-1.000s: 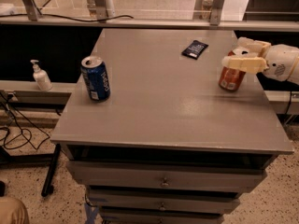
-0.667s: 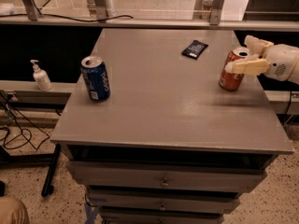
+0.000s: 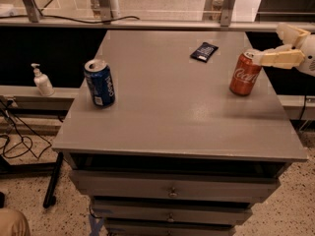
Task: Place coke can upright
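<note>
Camera view: coke can point(image 3: 245, 73) stands upright near the desk's point(image 3: 172, 117) right edge. Gripper point(image 3: 273, 45) is by its top, spread open and holding nothing (looks released so it stands alone).

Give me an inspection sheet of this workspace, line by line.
Surface: grey cabinet top, flat.
Job's things: coke can stands upright near the right edge.
Clutter: blue can upright at the left; dark packet toward the back.
Grippers: gripper at the right edge, open, level with the coke can's top, not clamped on it.
Cables: black cables on the floor at the left.
Surroundings: pump bottle on the left ledge; drawers below the top.
</note>
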{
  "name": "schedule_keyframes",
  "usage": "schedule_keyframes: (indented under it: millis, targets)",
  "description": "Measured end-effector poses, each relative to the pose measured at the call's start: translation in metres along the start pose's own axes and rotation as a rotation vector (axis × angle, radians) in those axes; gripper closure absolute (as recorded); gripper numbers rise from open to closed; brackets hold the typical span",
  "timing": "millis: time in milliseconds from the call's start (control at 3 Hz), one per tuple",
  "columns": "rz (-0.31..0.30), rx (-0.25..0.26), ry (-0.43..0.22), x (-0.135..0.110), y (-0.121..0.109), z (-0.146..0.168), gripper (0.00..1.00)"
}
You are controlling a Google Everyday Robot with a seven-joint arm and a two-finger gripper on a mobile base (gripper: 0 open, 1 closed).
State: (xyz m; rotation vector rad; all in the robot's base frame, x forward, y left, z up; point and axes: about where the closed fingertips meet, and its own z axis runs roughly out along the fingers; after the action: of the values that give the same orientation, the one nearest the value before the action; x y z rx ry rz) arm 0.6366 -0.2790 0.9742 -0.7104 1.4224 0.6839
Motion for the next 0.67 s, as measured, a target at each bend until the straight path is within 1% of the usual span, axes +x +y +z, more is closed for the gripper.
schedule_keyframes:
  millis: [333, 667]
  targets:
    - [-0.03, 0.067, -0.109, -0.08, 0.016, -0.03, 0.0]
    - [-0.087, 0.152, -0.279, -0.173, 0.042, -0.072, 0.0]
